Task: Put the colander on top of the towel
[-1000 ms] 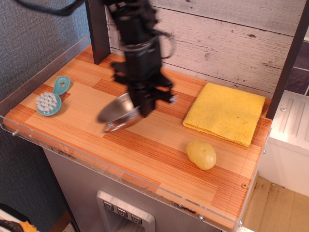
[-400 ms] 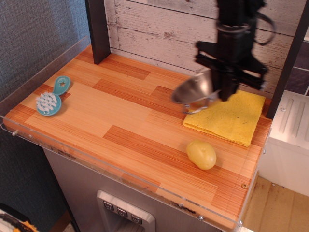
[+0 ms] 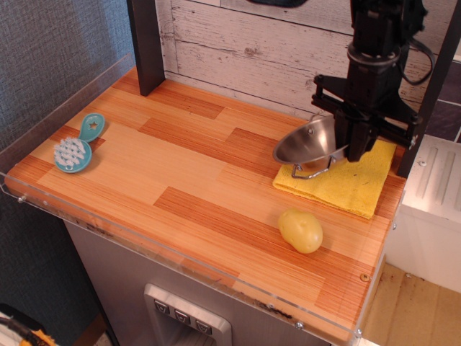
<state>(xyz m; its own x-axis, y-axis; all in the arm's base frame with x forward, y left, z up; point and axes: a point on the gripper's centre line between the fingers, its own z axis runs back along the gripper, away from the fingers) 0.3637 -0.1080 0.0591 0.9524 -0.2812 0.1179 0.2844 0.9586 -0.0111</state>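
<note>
Tool [image 3: 354, 150] clamped on colander [image 3: 308, 143] by its right rim, black and boxy, hung over towel [image 3: 353, 182]. Carried across from mid-tabletop within the last second, then lowered and shifted further over towel in the final fraction. Colander tilted, open side facing up and away from towel's left edge, lower wire handle at or just above the cloth near that edge; contact not certain from this view. Bowl mostly over towel's left part, a little overhanging bare wood. Judged nearly done: transport finished, only levelling, setting down and release left. Likely a small further shift toward towel's centre needed so the bowl would not rest half off the cloth.

Colander: polished steel, round, smooth and reflective, thin wire loop handle showing beneath. Hard and slippery, likely to rock or slide if dropped while tilted. Towel: flat, folded, square, yellow, faintly nubbed weave, soft enough to damp the landing and to bunch if dragged. Tabletop [image 3: 180, 173]: striped orange-brown wood laminate, edged with clear plastic. Potato [image 3: 300, 230]: yellow, lumpy, matt, lying in front of towel, apart from it. Brush [image 3: 75, 146]: teal plastic with white bristles, well away to towel's left. Neither in the way.
</note>
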